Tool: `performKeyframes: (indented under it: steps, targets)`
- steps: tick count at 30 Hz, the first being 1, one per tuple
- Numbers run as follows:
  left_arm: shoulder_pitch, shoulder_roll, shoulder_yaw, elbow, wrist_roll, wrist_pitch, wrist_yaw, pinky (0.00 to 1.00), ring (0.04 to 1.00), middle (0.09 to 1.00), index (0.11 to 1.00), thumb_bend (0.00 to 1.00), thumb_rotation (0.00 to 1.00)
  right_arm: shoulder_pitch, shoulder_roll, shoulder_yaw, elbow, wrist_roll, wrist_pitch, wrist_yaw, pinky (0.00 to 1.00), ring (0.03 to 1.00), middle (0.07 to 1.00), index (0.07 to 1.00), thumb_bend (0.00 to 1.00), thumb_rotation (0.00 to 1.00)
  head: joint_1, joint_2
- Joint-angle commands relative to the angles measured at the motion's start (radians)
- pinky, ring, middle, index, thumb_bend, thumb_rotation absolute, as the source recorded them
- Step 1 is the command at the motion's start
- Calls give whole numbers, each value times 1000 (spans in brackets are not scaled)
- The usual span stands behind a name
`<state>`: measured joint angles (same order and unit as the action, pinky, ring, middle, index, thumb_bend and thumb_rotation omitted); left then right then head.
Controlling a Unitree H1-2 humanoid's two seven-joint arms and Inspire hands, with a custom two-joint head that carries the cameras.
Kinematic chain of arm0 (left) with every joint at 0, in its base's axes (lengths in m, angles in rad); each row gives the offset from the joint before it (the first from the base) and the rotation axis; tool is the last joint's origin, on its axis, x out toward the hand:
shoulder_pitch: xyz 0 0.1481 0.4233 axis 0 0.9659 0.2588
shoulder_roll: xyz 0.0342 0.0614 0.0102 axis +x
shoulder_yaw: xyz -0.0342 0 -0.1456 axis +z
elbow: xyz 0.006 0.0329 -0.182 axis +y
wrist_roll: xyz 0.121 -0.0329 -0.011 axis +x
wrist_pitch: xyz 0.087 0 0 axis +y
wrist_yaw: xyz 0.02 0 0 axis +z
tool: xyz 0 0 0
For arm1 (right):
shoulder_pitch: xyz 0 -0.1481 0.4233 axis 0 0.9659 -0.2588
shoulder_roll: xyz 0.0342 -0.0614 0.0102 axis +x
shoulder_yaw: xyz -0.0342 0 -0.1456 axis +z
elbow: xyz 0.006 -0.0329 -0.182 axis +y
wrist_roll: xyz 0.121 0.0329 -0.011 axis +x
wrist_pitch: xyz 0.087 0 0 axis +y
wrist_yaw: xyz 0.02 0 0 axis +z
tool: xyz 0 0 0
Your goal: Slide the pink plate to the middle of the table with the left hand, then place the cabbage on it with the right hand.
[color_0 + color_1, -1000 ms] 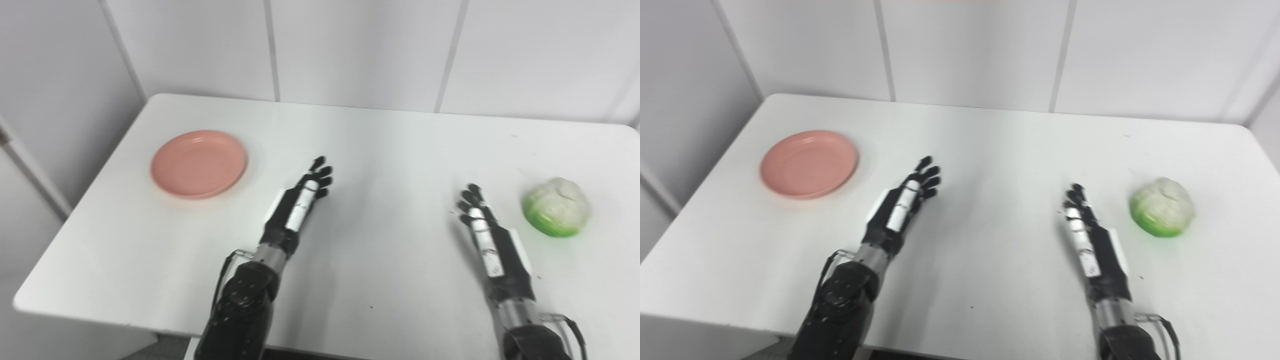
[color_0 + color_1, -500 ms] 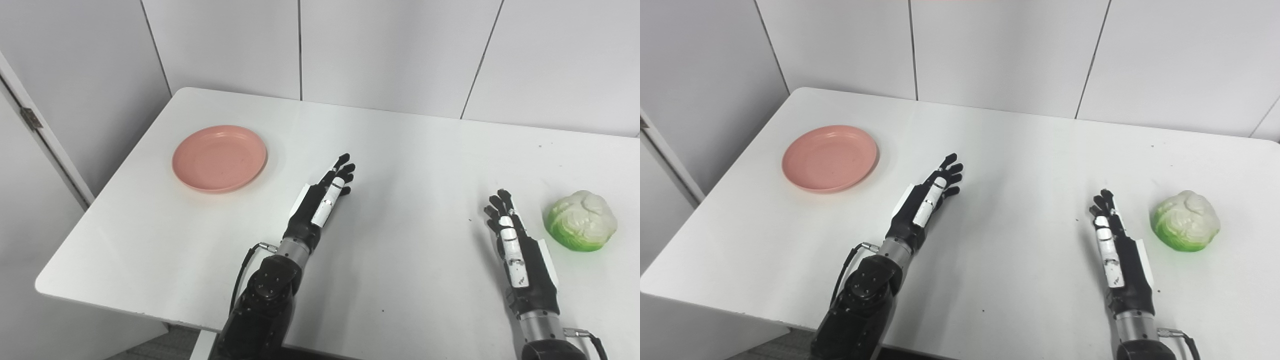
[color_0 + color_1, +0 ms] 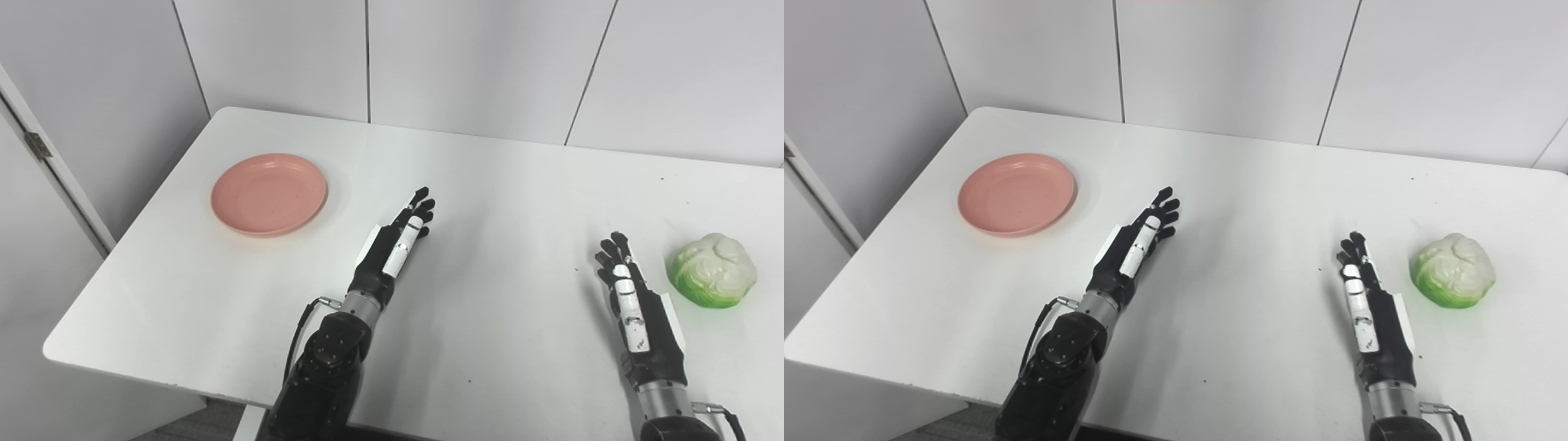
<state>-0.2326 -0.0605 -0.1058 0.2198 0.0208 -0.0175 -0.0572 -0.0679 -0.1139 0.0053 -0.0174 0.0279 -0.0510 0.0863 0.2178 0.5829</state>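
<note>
A pink plate point(image 3: 269, 193) lies empty on the far left part of the white table point(image 3: 490, 184). A green and white cabbage point(image 3: 712, 269) rests near the right edge. My left hand point(image 3: 395, 245) hovers over the table's middle, open, its fingers stretched toward the far side, well to the right of the plate. My right hand point(image 3: 631, 300) is open too, edge-up, just left of the cabbage and not touching it. Neither hand holds anything.
White wall panels point(image 3: 478, 61) stand right behind the table's far edge. A door or cabinet panel with a hinge point(image 3: 37, 144) stands at the left, beside the table. The near table edge point(image 3: 153, 383) runs below both forearms.
The camera shifted between one second ago and half a second ago, moving the whole picture. Since half a second ago nothing has visibly moved; both hands stay open in place.
</note>
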Motion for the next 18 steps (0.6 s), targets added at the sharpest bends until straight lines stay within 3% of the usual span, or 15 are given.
performKeyframes:
  steps: [1,8,18]
  targets:
    - [22,-28,-17,-13,-13,18,-15,921,940,951,946,436,1000,-5,-9,-15,7,11,-19,1,962,943,953,968,202,1000,1,-2]
    - [18,-34,-7,-126,-24,18,-2,929,947,951,948,456,1000,-9,-11,-14,22,12,-30,4,976,948,956,971,180,1000,8,-12]
    - [-52,-9,29,-287,32,42,35,952,941,950,950,511,1000,-9,-17,-11,26,-2,-38,4,970,947,955,970,175,1000,11,-15]
